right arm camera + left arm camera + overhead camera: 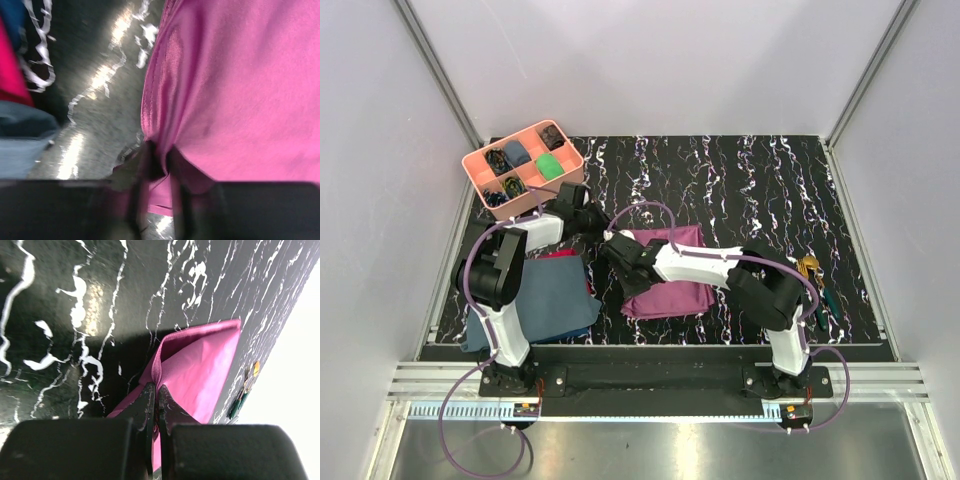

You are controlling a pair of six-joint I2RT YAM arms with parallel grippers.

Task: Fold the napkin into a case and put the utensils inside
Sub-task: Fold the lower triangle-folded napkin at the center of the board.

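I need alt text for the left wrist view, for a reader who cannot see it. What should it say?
The left gripper, shut, pinches the edge of a plum-purple napkin that lies partly folded on a black table with white marble veins. Beyond the napkin, near the table's edge, small utensils with green handles are just visible.

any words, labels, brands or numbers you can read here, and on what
No readable text in any view.
The napkin, pink tray, slate-blue cloth and marbled table show no lettering.
Small orange marks below the arm bases: too small to tell if they carry text.
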